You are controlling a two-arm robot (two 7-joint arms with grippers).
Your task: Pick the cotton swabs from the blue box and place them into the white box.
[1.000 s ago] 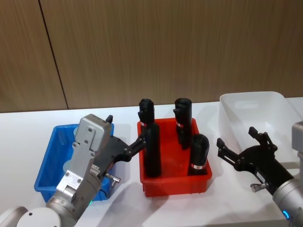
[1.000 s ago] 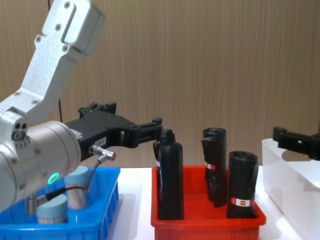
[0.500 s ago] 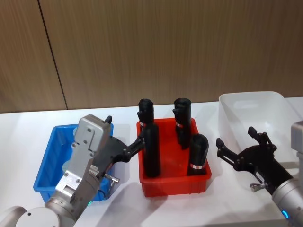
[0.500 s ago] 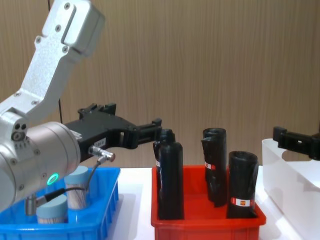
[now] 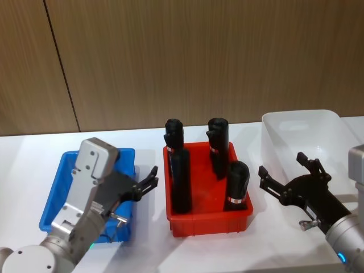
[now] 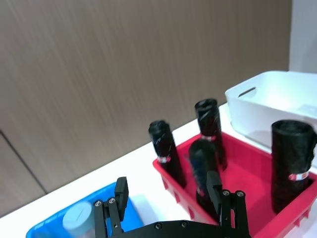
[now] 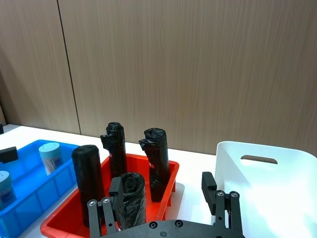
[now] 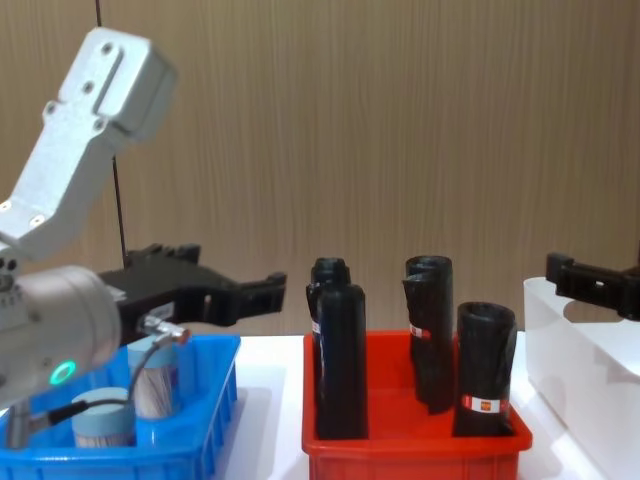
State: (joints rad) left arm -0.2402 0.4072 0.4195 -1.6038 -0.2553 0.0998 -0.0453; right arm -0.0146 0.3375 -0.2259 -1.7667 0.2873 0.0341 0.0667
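Left claw, fingers apart and holding nothing, hangs above the right rim of the blue box, its tips pointing right toward the red bin. The cotton swabs stand upright in that box with lids up, below the claw and to its left. By my reckoning this arm is much the nearer and must come left and tip down; the right claw, also spread, hovers beside the white box.

A brown wood-grain panelled wall with dark vertical seams stands behind a white table.
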